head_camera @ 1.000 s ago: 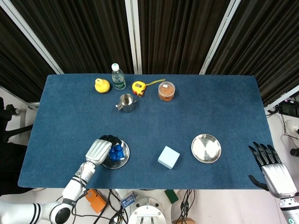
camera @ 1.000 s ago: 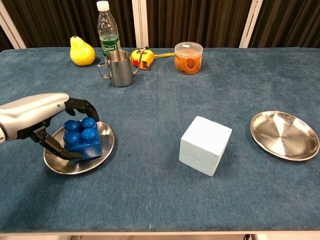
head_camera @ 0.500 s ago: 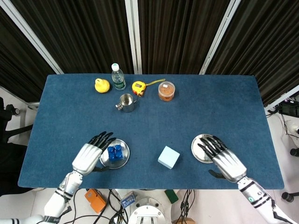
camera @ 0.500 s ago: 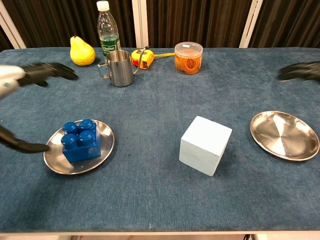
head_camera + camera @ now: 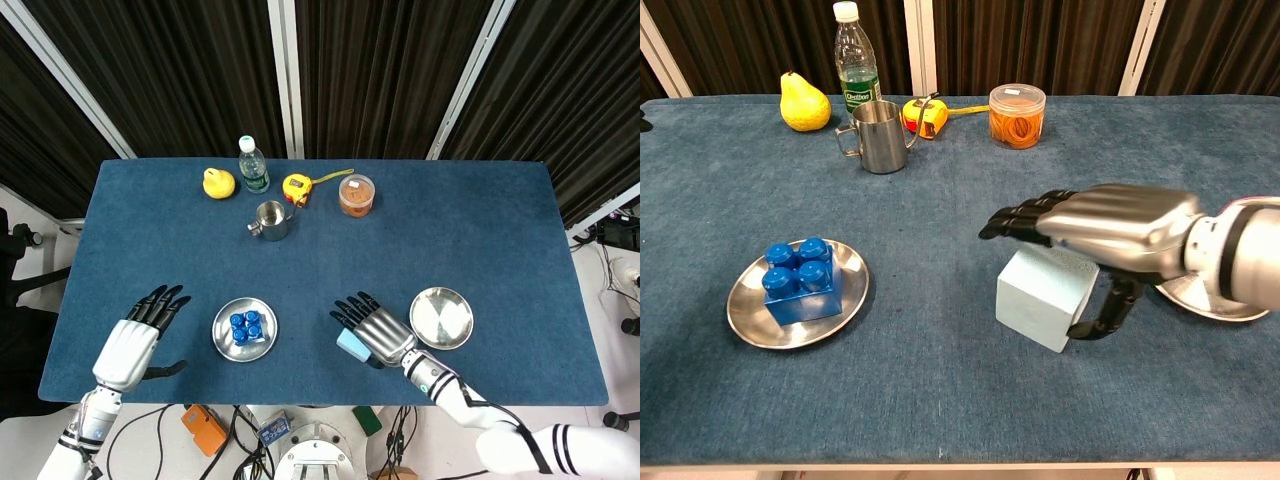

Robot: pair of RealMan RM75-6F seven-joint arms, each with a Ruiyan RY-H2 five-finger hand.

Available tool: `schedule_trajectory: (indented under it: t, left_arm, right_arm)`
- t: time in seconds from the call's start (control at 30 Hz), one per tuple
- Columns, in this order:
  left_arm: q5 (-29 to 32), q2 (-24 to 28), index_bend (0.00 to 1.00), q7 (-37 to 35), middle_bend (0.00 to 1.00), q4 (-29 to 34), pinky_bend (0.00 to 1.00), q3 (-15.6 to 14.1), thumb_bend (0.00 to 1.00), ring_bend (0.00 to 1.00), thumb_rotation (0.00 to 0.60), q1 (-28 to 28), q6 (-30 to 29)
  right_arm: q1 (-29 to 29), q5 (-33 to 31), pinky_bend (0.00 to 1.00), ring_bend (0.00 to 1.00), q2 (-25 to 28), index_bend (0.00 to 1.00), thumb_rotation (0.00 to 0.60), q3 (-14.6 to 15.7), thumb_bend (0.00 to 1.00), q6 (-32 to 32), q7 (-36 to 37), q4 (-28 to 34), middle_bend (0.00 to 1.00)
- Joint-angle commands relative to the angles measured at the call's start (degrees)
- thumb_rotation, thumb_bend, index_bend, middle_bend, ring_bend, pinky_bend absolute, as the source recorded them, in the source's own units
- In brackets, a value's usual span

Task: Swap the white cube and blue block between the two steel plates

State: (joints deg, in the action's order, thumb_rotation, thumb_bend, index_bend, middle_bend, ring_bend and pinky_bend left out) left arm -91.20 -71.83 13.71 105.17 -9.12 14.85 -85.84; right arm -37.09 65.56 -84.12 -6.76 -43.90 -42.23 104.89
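The blue block [image 5: 246, 326] [image 5: 800, 282] lies on the left steel plate [image 5: 225, 345] [image 5: 745, 318]. The white cube [image 5: 349, 345] [image 5: 1038, 300] rests on the cloth between the plates. My right hand [image 5: 374, 325] [image 5: 1110, 228] is down around the cube, fingers over its top and thumb by its right side. The right steel plate [image 5: 445, 318] [image 5: 1220, 305] is bare and partly hidden behind that hand in the chest view. My left hand [image 5: 135, 338] is open with fingers spread, left of the block's plate and apart from it.
Along the table's far side stand a yellow pear [image 5: 803, 102], a water bottle [image 5: 855, 62], a steel mug [image 5: 880, 137], a yellow tape measure [image 5: 926, 117] and a jar of orange contents [image 5: 1017, 115]. The table's front edge runs close below both hands.
My left hand let go of the blue block and drew back to the left. My right hand came in from the right, crossed the bare plate and now reaches around the white cube.
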Motion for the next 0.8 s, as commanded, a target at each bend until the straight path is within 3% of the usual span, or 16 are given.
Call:
schedule_trajectory:
  t: [0.03,0.07,0.13,0.2,0.27,0.4,0.57,0.8]
  left_arm:
    - [-0.24,0.29,0.11,-0.71,0.04,-0.29,0.16,0.57,0.0,0.0,0.6,-0.48,-0.02]
    - [-0.19,0.32,0.11,-0.99,0.04,-0.37,0.16,0.77,0.0,0.0,0.6,-0.59,0.06]
    - [-0.1,0.35,0.11,-1.63,0.04,-0.55,0.16,1.22,0.0,0.0,0.6,-0.86,0.23]
    - [-0.13,0.43,0.11,-1.99,0.04,-0.67,0.16,1.51,0.0,0.0,0.6,-1.09,0.36]
    - [-0.19,0.57,0.11,-2.36,0.04,-0.62,0.16,1.87,0.0,0.0,0.6,-1.32,0.47]
    - [-0.79,0.91,0.11,-2.7,0.04,-0.43,0.16,2.53,0.0,0.0,0.6,-1.69,0.4]
    - [-2.39,1.76,0.11,-3.5,0.04,-0.38,0.16,2.66,0.0,0.0,0.6,-2.74,-0.66]
    - [-3.06,1.63,0.11,-4.97,0.04,-1.91,0.16,3.11,0.0,0.0,0.6,-3.4,-0.12]
  right_arm:
    - [-4.45,-7.43,0.03,0.06,-3.15,0.06,0.6,0.3,0.38,0.2,-4.25,-0.71,0.13]
    - [-4.76,-7.75,0.09,0.14,-3.21,0.16,0.6,0.3,0.38,0.03,-3.82,-0.79,0.21]
    - [-4.96,-7.41,0.34,0.39,-3.27,0.46,0.6,0.44,0.38,-0.8,-2.35,-1.0,0.41]
    - [-4.78,-5.99,0.5,0.55,-3.16,0.65,0.6,0.76,0.38,-2.26,-1.5,-1.25,0.56]
    - [-4.09,-3.61,0.56,0.61,-2.93,0.73,0.6,0.94,0.38,-4.57,0.05,-1.49,0.62]
    - [-2.57,0.45,0.59,0.65,-0.95,0.78,0.6,0.54,0.38,-8.61,4.01,-1.15,0.66]
    - [-0.17,2.93,0.59,0.66,5.04,0.76,0.6,1.48,0.38,-12.45,6.46,-2.43,0.67]
    - [2.19,1.16,0.56,0.6,9.0,0.68,0.6,4.36,0.38,-9.74,13.82,-9.23,0.67]
